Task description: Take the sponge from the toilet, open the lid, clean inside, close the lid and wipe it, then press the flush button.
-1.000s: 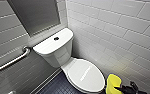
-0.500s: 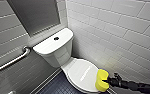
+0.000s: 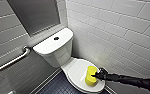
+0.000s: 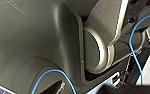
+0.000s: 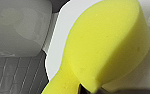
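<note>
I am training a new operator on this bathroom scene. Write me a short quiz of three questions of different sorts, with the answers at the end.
1. True or false: the lid of the toilet stands raised.
2. Choose one. The right end effector holds the sponge. Where is the sponge?
A. down on the dark floor
B. at the closed lid, near its front edge
C. against the wall rail
3. Fill the gap: the flush button sits on top of the ____.

Key: 1 false, the lid is down; 2 B; 3 tank.
</note>
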### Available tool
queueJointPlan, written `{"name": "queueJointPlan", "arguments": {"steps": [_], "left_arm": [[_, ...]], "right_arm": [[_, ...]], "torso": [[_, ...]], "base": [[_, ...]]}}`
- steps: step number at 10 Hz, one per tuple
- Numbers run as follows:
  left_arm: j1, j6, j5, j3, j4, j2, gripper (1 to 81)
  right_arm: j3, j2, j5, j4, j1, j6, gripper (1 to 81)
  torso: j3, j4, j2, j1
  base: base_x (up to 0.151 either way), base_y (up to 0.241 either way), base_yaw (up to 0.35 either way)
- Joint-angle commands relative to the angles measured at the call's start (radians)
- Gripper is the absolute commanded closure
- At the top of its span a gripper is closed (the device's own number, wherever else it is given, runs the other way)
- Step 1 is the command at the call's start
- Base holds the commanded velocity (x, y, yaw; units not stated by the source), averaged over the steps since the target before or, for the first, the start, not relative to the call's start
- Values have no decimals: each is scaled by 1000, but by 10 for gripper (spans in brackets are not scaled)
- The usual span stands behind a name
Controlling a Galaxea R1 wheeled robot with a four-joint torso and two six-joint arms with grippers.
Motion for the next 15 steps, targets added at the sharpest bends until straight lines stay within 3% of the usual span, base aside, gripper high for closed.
{"name": "queueJointPlan", "arguments": {"steps": [1,5,8,9,12,15], "left_arm": [[25,-3,73,4,-9,-3,10],[29,-3,82,4,-40,-6,10],[34,-3,82,4,-41,-9,10],[34,-3,82,4,-41,-6,10],[34,-2,82,5,-38,-3,10],[35,-2,82,4,-38,-3,10]], "right_arm": [[-137,96,-70,-25,197,-2,811],[-360,218,-35,-64,207,-13,811],[-461,261,6,-68,139,-15,811],[-415,215,26,-54,117,-4,811],[-58,-47,118,-53,56,20,811],[19,-160,193,-53,-26,48,811]], "torso": [[0,0,0,0],[0,0,0,0],[0,0,0,0],[0,0,0,0],[0,0,0,0],[0,0,0,0]], "base": [[0,0,0],[0,0,0],[0,0,0],[0,0,0],[0,0,0],[0,0,0]]}}
